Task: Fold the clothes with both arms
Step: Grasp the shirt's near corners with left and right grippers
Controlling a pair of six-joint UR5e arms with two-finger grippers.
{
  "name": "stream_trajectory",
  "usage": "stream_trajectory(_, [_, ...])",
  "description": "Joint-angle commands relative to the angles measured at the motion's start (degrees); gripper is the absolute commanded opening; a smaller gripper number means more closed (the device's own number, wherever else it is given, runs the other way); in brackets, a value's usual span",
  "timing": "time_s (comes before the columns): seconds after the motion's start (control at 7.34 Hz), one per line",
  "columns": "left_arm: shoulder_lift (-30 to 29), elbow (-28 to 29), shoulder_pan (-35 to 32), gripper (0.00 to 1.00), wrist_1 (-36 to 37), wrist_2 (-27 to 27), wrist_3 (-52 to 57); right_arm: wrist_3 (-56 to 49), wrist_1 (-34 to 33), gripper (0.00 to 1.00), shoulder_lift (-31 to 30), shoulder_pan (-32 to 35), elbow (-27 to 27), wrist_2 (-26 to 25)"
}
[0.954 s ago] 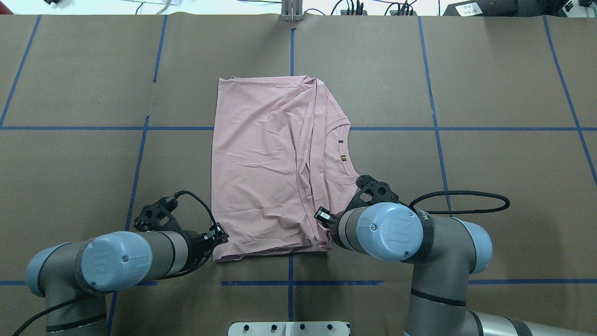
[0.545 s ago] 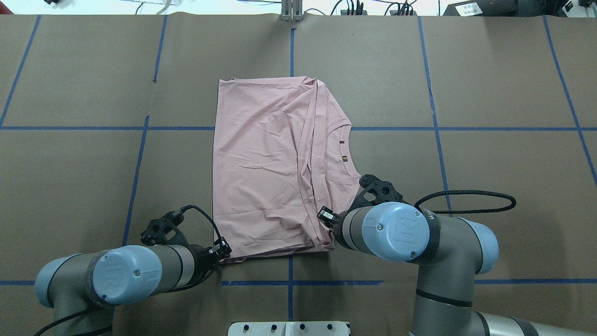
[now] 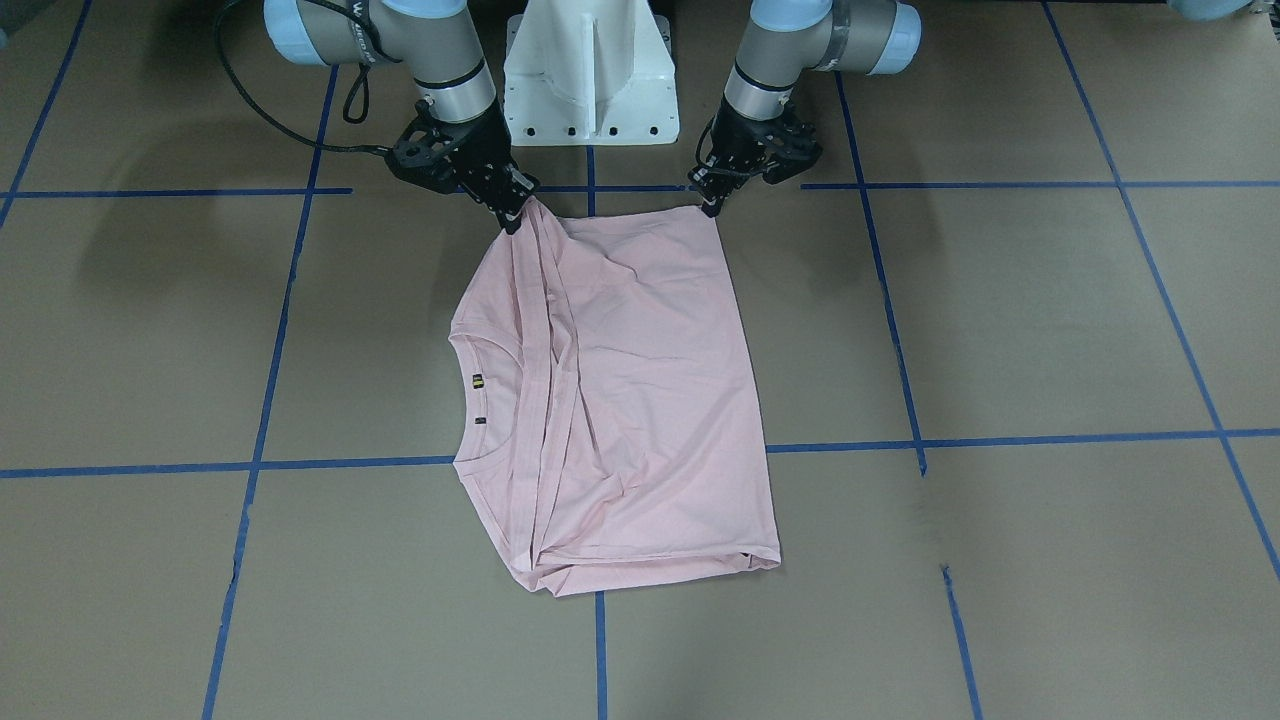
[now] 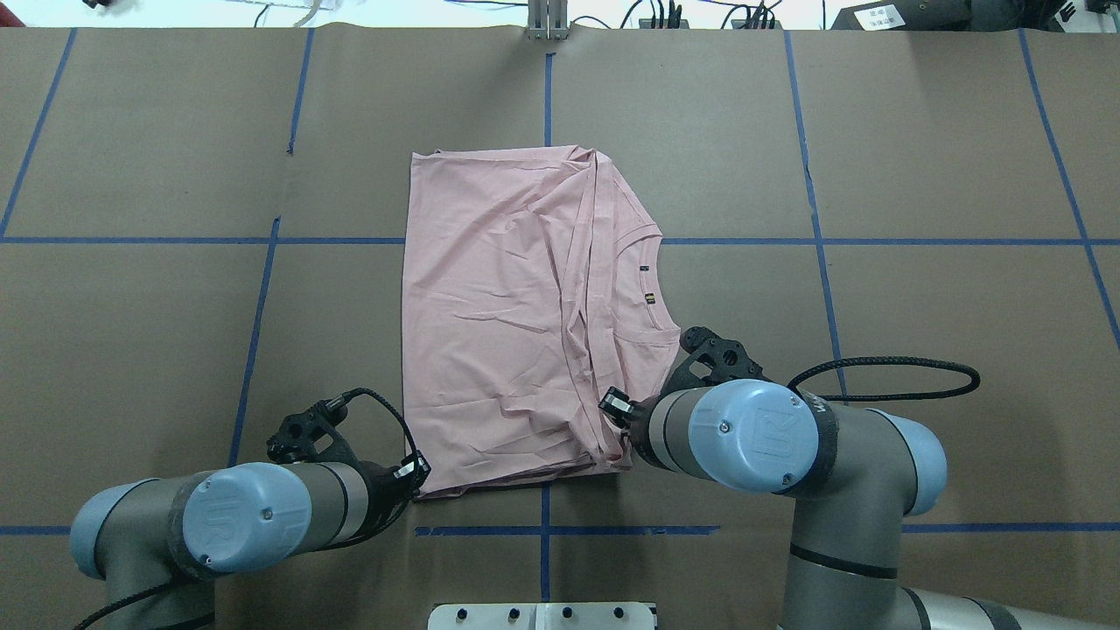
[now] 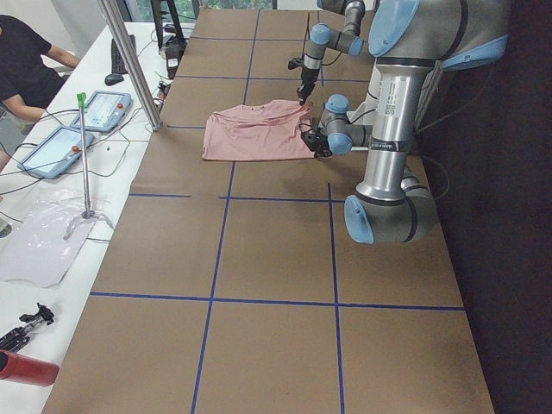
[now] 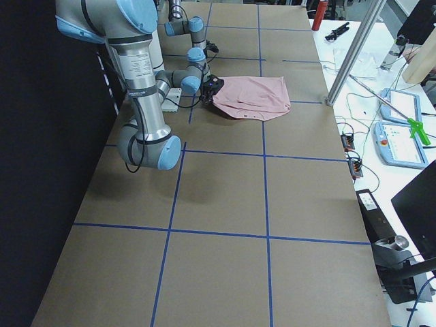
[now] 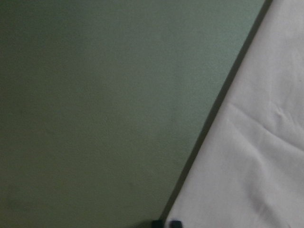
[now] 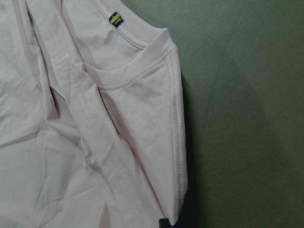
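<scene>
The pale pink T-shirt lies partly folded on the brown table, sleeves tucked in, collar with a small label toward my right. Its dog print and lettering are hidden. In the front view my left gripper pinches the shirt's near corner on that side. My right gripper pinches the other near corner, where the cloth bunches up. The left wrist view shows closed fingertips at the shirt's edge. The right wrist view shows closed fingertips at the shirt's edge near the collar.
The white pedestal base stands just behind both grippers. Blue tape lines cross the table. A metal post, tablets and a seated person are at the table's far side.
Both arms have shifted a little to the overhead view's right, the left one also toward the robot's base. The shirt's near edge has moved with them.
</scene>
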Motion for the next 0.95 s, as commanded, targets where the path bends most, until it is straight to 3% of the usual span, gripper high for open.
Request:
stream_trajectory(0.0, [-0.8, -0.3, 0.0, 0.0, 0.0, -0.2, 0.3, 0.1, 0.0, 0.0, -0.1, 0.0, 0.0, -0.1])
stream_trajectory(0.27, [-0.4, -2.6, -0.4, 0.0, 0.0, -0.4, 0.5, 0.3, 0.0, 0.0, -2.7, 0.1, 2.9, -0.3])
stream_trajectory(0.41, [0.3, -6.7, -0.6, 0.0, 0.8, -0.4, 0.5, 3.6, 0.0, 0.0, -6.6, -2.0, 7.9, -0.6])
stream_trajectory(0.68, [0.5, -17.1, -0.4, 0.0, 9.4, -0.5, 0.5, 9.1, -0.1, 0.0, -12.6, -7.2, 17.6, -6.2])
stream_trajectory(0.82, [-2.3, -18.9, -1.3, 0.0, 13.3, -1.2, 0.6, 8.8, -0.1, 0.0, -11.8, -5.5, 17.6, -5.9])
